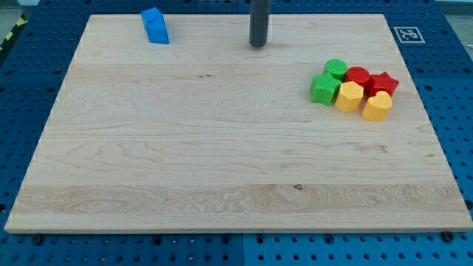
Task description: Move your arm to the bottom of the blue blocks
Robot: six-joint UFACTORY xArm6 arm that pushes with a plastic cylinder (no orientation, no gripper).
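A blue block (155, 26), box-like, stands near the view's top left of the wooden board (222, 148). My tip (257, 45) touches the board at the view's top centre, well to the right of the blue block and slightly lower than it. A second blue block touches the first.
A tight cluster sits at the view's right: a green cylinder (335, 69), a green star-like block (323, 89), a red cylinder (358, 75), a red star (383, 83), a yellow hexagon (349, 97) and a yellow heart-like block (377, 107). A fiducial tag (407, 34) marks the top right corner.
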